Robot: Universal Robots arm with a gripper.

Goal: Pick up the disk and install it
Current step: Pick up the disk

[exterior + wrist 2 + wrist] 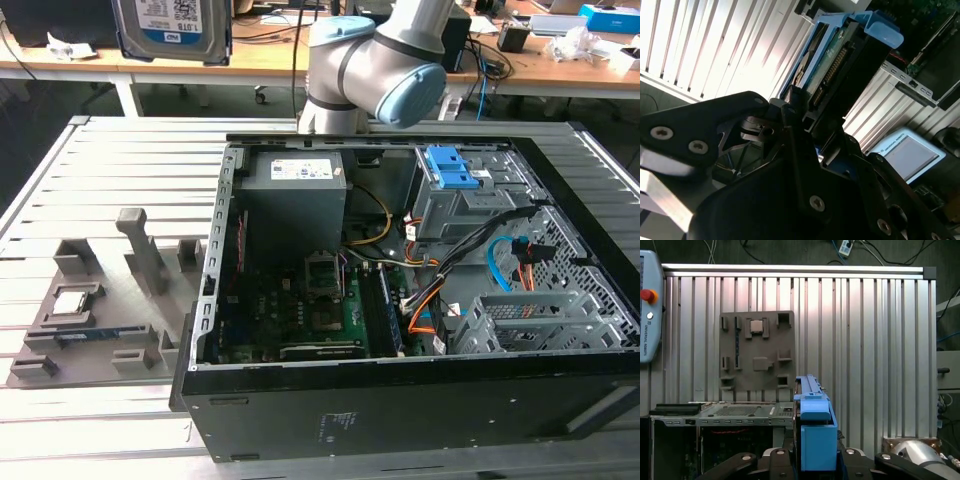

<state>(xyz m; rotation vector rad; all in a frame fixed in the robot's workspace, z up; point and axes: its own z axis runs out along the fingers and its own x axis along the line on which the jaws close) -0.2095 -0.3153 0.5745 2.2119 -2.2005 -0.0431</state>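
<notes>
Exterior view: disk (172, 30) hanging up high at the exterior view's left, well apart from the open case (400, 300).

Second wrist view: gripper (801, 112) clamped tight on the disk's edge, connector (832, 75) bare just beyond.

First wrist view: seen edge-on, blue rail (815, 435) squeezed between the jaws, slatted table (875, 340) behind.

Probably dense, stiff and slick, and no fan of knocks. Safest held by the rails, off the circuit board.

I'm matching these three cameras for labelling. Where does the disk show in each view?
Exterior view: the disk hangs at the top edge, toward the exterior view's left, label facing the camera.
Second wrist view: the disk is edge-on, connector side showing, clamped in the gripper.
First wrist view: the disk is edge-on, blue rail nearest.
Shared landmark: the slatted table.
</notes>
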